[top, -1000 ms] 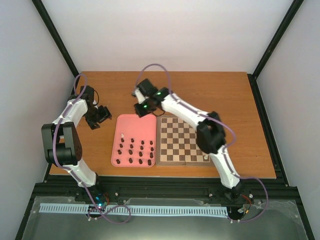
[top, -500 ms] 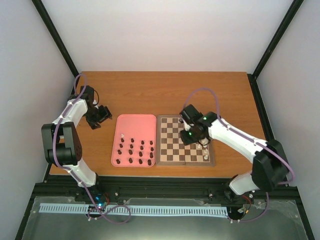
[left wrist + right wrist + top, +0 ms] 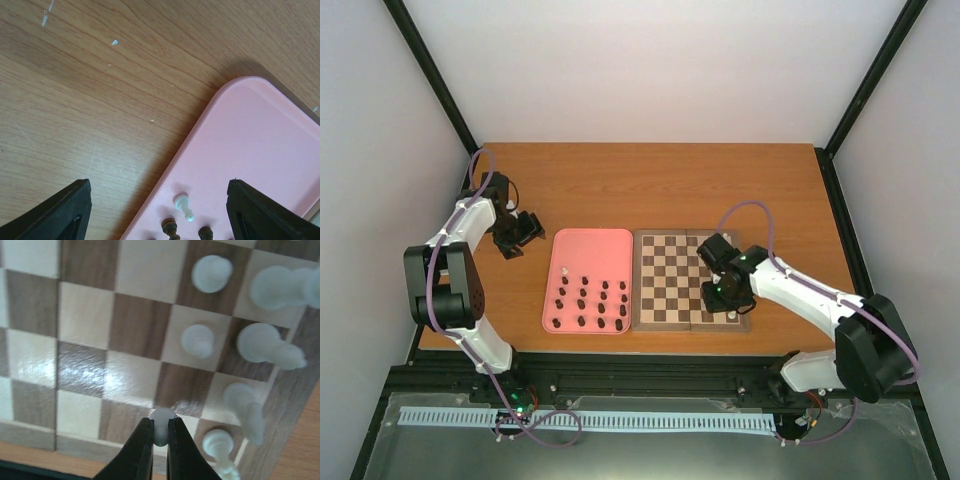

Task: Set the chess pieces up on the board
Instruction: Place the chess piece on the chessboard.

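Note:
The board [image 3: 670, 280] lies right of the pink tray [image 3: 588, 250]. My right gripper [image 3: 160, 432] is shut on a white chess piece [image 3: 162, 421], holding it over the board's near right squares [image 3: 80, 405]. In the top view this gripper [image 3: 722, 293] hangs above the board's right part. Several white pieces [image 3: 200, 340] stand on squares near the right edge. My left gripper [image 3: 520, 232] hovers open left of the tray, over bare table. Its wrist view shows one white piece [image 3: 183, 206] and dark pieces [image 3: 170, 228] on the tray [image 3: 260, 145]. Several dark pieces [image 3: 603, 305] fill the tray's near half.
The wooden table [image 3: 720, 180] extends behind and to the right of the board. Black frame posts rise at the back corners. The right arm's purple cable [image 3: 760, 215] loops above the board's right edge.
The right arm swung from the tray's far right corner across the board to its near right part, carrying the white piece. The left arm stayed still.

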Robot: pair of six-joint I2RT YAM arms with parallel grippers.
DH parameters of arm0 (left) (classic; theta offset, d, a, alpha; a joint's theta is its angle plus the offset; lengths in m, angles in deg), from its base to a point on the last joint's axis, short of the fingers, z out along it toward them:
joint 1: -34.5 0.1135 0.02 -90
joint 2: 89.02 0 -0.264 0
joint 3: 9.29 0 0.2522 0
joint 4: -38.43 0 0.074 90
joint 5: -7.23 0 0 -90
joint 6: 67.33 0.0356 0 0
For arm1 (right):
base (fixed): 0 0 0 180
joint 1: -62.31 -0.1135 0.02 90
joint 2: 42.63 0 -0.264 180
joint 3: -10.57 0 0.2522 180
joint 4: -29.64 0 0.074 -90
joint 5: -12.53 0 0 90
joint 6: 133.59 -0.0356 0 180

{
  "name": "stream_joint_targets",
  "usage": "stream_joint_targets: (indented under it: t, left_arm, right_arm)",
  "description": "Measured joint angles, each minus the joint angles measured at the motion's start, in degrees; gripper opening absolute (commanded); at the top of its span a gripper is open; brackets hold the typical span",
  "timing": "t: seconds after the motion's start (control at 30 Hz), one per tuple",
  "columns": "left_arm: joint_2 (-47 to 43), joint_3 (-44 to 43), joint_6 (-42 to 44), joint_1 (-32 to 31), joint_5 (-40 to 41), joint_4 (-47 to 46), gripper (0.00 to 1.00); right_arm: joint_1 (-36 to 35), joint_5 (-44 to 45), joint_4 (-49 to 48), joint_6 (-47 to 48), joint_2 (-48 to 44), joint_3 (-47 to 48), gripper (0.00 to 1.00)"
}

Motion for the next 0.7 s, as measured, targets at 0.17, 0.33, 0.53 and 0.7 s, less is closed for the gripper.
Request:
stream_joint_targets:
  t: [0.17, 0.33, 0.53, 0.7]
  left_arm:
    - [0.0, 0.0, 0.02, 0.0, -0.17, -0.09, 0.83]
    - [0.02, 0.0, 0.02, 0.0, -0.35, -0.28, 0.83]
    - [0.09, 0.0, 0.04, 0.0, -0.46, -0.42, 0.83]
    - [0.09, 0.0, 0.07, 0.0, -0.59, -0.44, 0.83]
  right_arm:
    - [3.43, 0.0, -0.63, -0.74, 0.92, -0.72, 0.03]
    - [4.0, -0.09, -1.14, -0.66, 1.79, -0.7, 0.03]
    - [4.94, -0.76, -1.81, -0.46, 2.21, -0.7, 0.04]
    - [5.49, -1.14, -2.4, -0.17, 2.95, -0.7, 0.06]
